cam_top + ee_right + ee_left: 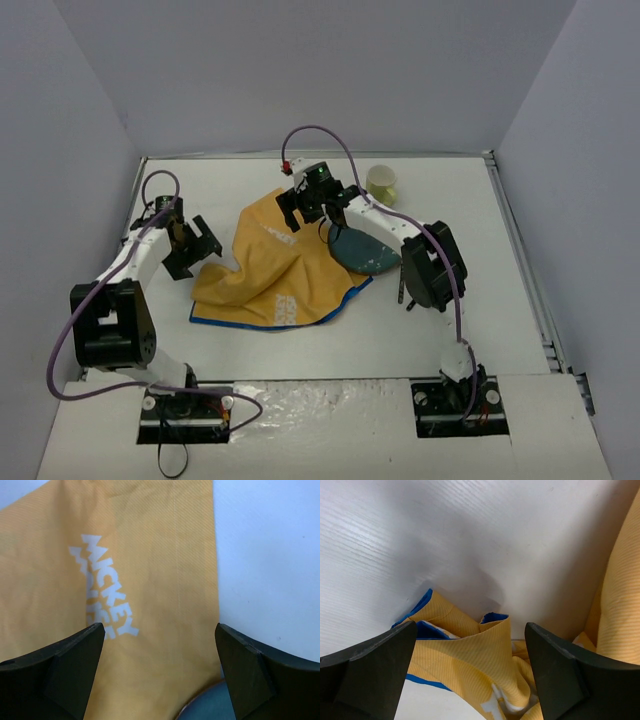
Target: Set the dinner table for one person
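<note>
The white dinner table (450,320) holds a crumpled orange-yellow placemat (270,265) with a blue edge and white lettering. A blue plate (368,252) lies at the placemat's right side, partly on the cloth. My left gripper (205,250) is open at the placemat's left edge. In the left wrist view my left gripper (470,627) has a folded corner of the placemat (470,660) between its fingers, ungripped. My right gripper (295,210) is open above the placemat's far corner. In the right wrist view my right gripper (159,627) is over the placemat (160,580), with the plate's rim (210,707) just below.
A pale yellow-green cup (381,181) stands at the back, right of the right gripper. Grey walls close in the table on three sides. Bare tabletop shows in the left wrist view (470,540) and the right wrist view (265,555).
</note>
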### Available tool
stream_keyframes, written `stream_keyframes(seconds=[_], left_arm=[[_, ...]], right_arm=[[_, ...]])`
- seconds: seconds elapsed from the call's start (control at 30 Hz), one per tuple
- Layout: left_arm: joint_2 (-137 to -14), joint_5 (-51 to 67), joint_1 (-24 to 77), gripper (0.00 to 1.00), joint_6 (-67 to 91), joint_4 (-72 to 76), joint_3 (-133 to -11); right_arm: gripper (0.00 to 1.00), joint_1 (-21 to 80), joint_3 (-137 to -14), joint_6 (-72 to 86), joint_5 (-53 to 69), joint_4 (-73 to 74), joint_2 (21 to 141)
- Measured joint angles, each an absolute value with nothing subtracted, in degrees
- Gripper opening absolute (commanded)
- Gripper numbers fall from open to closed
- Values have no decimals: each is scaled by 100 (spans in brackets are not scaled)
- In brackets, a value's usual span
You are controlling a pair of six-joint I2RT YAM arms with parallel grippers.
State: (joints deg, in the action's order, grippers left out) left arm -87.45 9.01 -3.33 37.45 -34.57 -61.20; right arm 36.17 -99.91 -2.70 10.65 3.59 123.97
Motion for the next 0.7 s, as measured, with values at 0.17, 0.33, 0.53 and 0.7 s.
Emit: stream_keyframes(seconds=[0.17,0.33,0.53,0.7], left_arm=[[-8781,1022,-333,77,3752,-3365,-5865],[-8998,1090,-333,67,3772,-3226,-5736],[-9232,1105,-333,13,3832,-3062,-5727],[-9247,1063,-406,0,3890,-3056,-5702]], right_arm=[[90,3531,-10521,-427,1006,377,13194],[90,3452,-10597,-454,923,296,13591],[53,3422,-10616,-427,949,46,13677],[0,3483,-10276,-362,1029,-356,13573]])
